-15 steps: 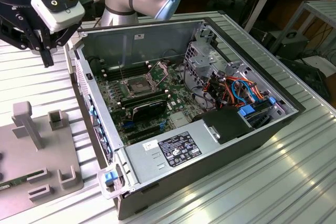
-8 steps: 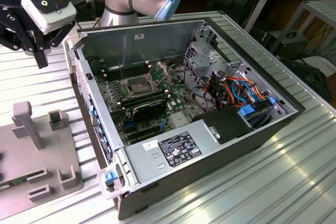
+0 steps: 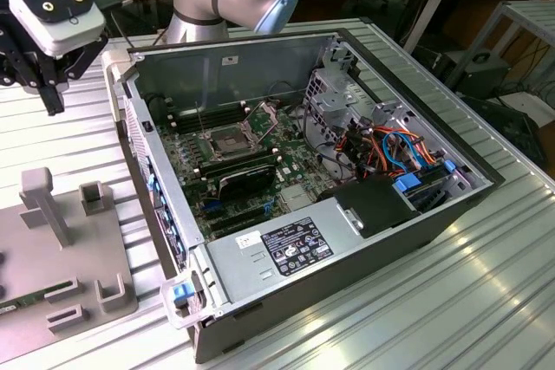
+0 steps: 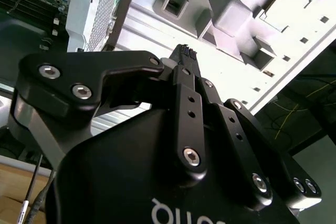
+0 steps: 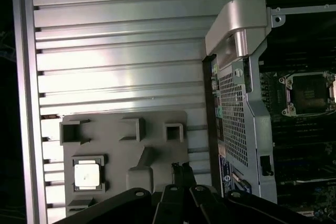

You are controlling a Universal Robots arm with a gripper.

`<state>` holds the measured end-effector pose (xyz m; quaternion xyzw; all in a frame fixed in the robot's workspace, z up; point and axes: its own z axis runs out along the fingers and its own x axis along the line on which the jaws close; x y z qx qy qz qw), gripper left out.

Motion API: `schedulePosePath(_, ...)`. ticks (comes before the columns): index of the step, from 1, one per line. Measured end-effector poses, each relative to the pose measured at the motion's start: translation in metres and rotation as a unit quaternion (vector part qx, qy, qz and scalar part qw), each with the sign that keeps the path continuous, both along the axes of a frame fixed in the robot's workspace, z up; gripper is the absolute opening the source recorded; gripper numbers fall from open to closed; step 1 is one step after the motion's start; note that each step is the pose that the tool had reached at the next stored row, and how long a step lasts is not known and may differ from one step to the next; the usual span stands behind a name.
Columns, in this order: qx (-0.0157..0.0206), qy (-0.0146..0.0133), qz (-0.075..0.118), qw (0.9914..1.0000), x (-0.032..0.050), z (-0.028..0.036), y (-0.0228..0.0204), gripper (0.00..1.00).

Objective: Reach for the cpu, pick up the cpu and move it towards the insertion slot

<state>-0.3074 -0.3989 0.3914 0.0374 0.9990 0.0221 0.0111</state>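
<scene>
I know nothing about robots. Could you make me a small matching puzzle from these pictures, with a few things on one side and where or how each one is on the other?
Things:
1. cpu
2. insertion slot
3. gripper
4. blue latch

Places or states:
A. on the board inside the open case
B. on the case's corner nearest the exterior camera
C. in a pocket of the grey tray
D. outside the case, shut, holding nothing

Pairs: 1-C, 2-A, 3-D, 4-B

Nothing legible: tiny print on the black label sticker [image 3: 296, 247], cut-off white lettering [image 4: 181, 214] on the claw [image 4: 184, 52].
</scene>
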Motion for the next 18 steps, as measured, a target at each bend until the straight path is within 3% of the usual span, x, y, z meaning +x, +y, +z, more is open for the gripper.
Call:
schedulePosePath(12, 0.0, 0.0001, 0.0, 1.0, -0.027, -0.0002, -0.0006, 0.11)
schedulePosePath(18, 0.0, 0.0, 0.0, 1.0, -0.0452, -0.0006, -0.0054, 0.11)
